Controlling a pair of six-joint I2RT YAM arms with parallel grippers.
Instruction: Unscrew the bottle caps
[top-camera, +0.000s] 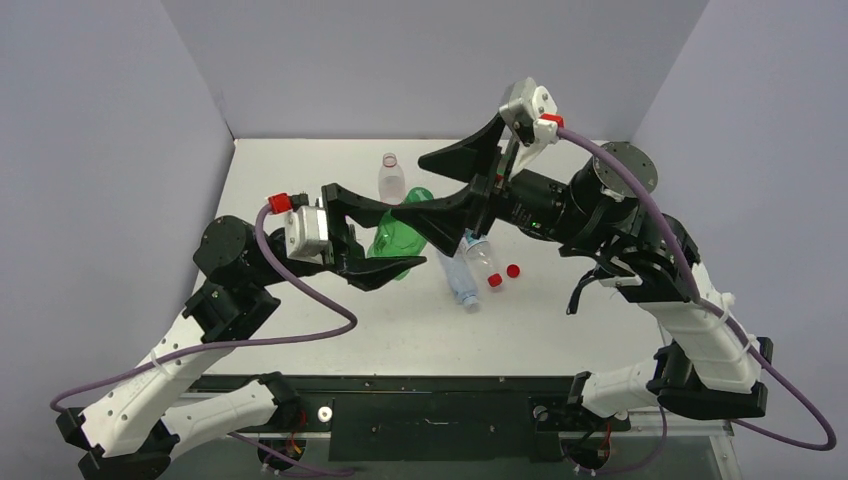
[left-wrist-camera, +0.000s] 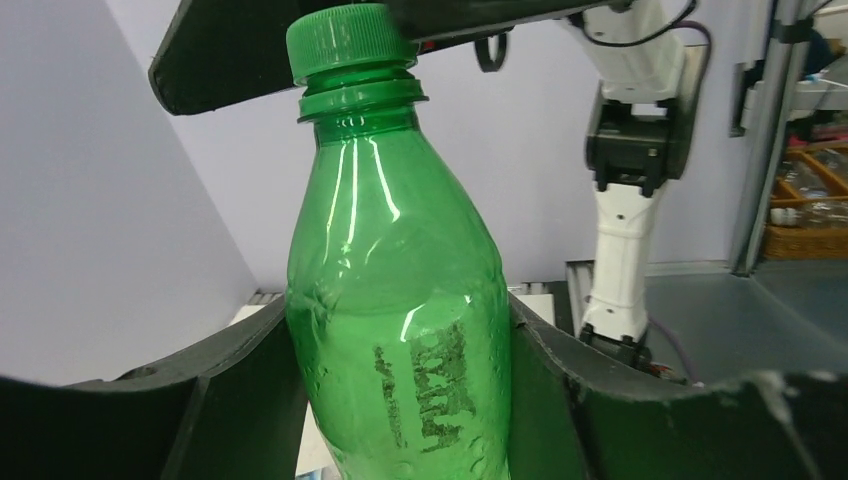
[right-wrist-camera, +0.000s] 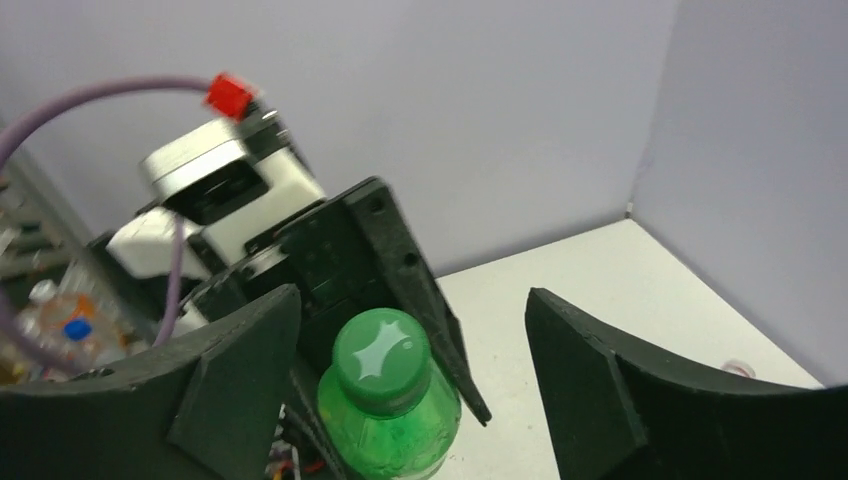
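Observation:
My left gripper (left-wrist-camera: 400, 410) is shut on the body of the green bottle (left-wrist-camera: 400, 300) and holds it upright above the table. The green cap (right-wrist-camera: 382, 358) sits on the bottle's neck. Around that cap my right gripper (right-wrist-camera: 412, 310) stands open: the cap lies close to the left finger (right-wrist-camera: 230, 390), with a wide gap to the right finger (right-wrist-camera: 610, 390). In the top view the right gripper (top-camera: 415, 187) hangs over the green bottle (top-camera: 395, 245). One red cap lies loose on the table.
Two clear bottles (top-camera: 463, 283) (top-camera: 482, 258) lie on the white table (top-camera: 300, 180) under the right arm. A clear bottle (top-camera: 391, 182) stands behind the grippers. Grey walls close off the back and both sides.

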